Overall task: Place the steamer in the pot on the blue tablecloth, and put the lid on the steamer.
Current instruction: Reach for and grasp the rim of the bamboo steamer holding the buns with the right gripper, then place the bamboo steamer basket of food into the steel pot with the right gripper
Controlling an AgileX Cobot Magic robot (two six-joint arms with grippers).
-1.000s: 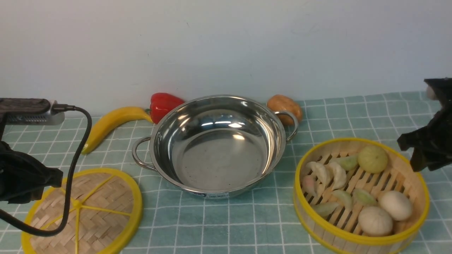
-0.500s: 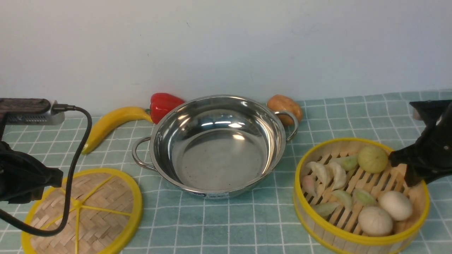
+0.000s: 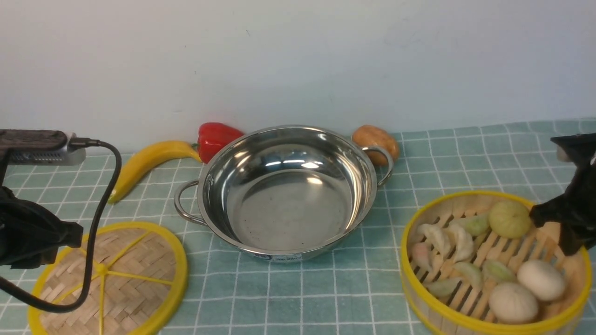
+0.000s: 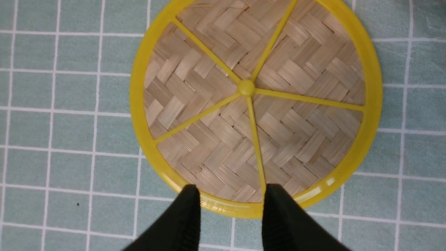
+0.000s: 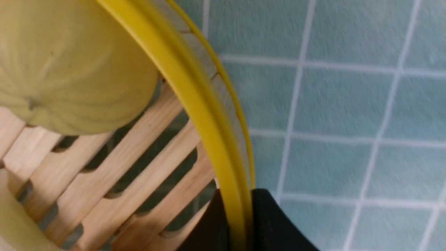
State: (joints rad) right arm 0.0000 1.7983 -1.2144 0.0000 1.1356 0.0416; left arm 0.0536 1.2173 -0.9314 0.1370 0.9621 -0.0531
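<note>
The steamer [image 3: 406, 263], a bamboo basket with a yellow rim holding toy dumplings and buns, is at the front right of the blue tablecloth [image 3: 326, 288]. My right gripper [image 3: 565, 228] is shut on its right rim, one finger inside and one outside, as the right wrist view shows [image 5: 238, 195]. I cannot tell whether the basket is off the cloth. The pot [image 3: 288, 204] stands empty in the middle. The lid [image 3: 125, 274] lies flat at the front left. My left gripper [image 4: 231, 188] hangs open above the lid's [image 4: 296, 115] edge, apart from it.
A banana [image 3: 144, 163], a red pepper [image 3: 215, 137] and a potato [image 3: 375, 139] lie behind the pot against the wall. A black cable [image 3: 93, 223] loops from the left arm over the lid.
My right gripper came down onto the steamer's right rim and shut on it. The steamer has since shifted right and nearer the camera. The left arm has not moved.
</note>
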